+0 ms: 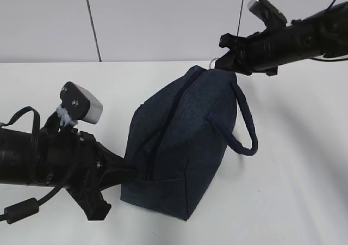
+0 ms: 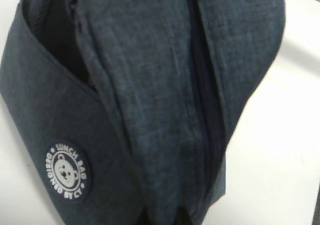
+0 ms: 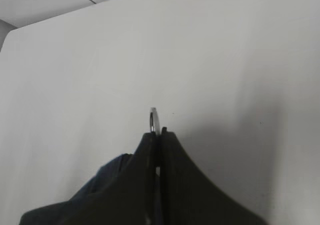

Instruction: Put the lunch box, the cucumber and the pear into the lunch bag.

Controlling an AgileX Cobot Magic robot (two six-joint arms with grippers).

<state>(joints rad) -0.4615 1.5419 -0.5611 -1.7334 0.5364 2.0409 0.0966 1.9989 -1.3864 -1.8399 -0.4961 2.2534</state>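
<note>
The bag (image 1: 185,141) was dark navy with a heathered weave, and its round patch (image 2: 67,171) carried white lettering and a bear face. The table (image 1: 293,190) was white, the arms (image 1: 38,158) black.

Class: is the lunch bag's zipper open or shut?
Shut: the zipper is a closed seam along the lunch bag. The right gripper pinches the ring pull.
</note>
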